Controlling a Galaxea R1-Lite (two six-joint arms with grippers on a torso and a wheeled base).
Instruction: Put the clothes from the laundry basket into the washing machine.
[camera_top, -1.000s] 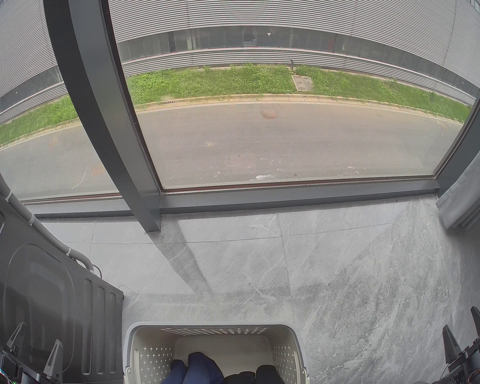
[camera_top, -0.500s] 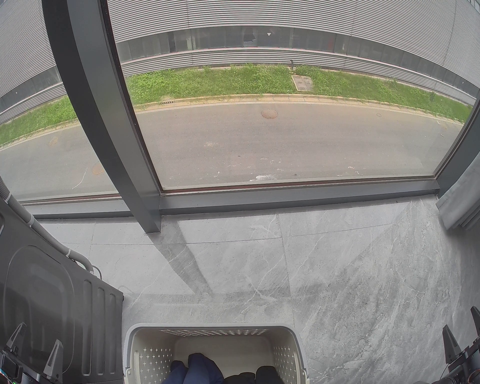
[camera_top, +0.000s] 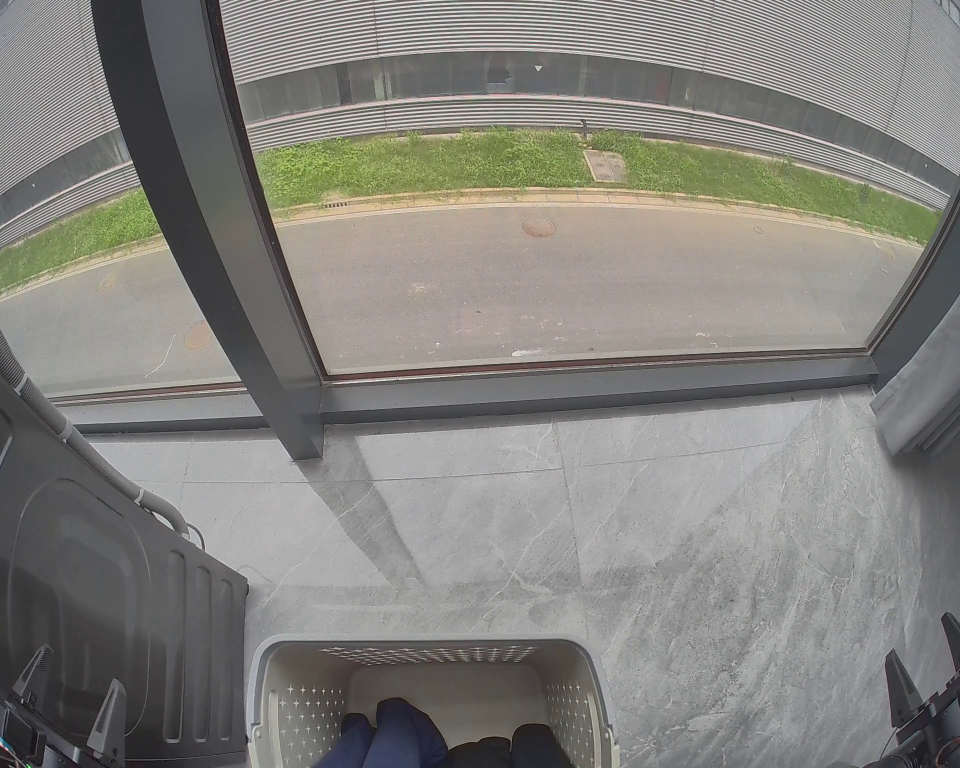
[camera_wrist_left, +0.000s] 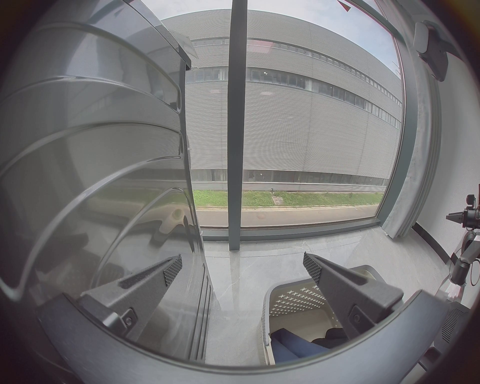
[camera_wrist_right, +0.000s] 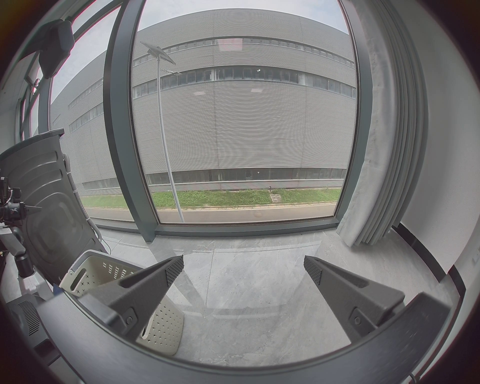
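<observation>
Floor tiles (camera_top: 650, 520) carry the basket (camera_top: 298, 700) of clothes (camera_top: 400, 738) between left fingers (camera_top: 108, 712) and right fingers (camera_top: 900, 690), both spread.

The floor (camera_top: 650, 520) in front of me is grey marbled stone tile, crossed by pale joints. At its far edge a tall window (camera_top: 700, 300) in a dark grey frame runs the width of the room. A thick dark post (camera_top: 230, 250) left of centre throws a soft shadow (camera_top: 365, 520) toward me across the tiles. The daylight is even and flat. Through the glass I see a road (camera_top: 480, 290), a strip of grass (camera_top: 450, 160) beyond it, and a long grey ribbed building (camera_top: 600, 40). A street lamp (camera_wrist_right: 162, 125) stands out there too. On my far right a pale grey curtain (camera_top: 925, 390) hangs gathered in folds, next to a white wall (camera_wrist_right: 445, 165) with a black skirting (camera_wrist_right: 425, 255).
</observation>
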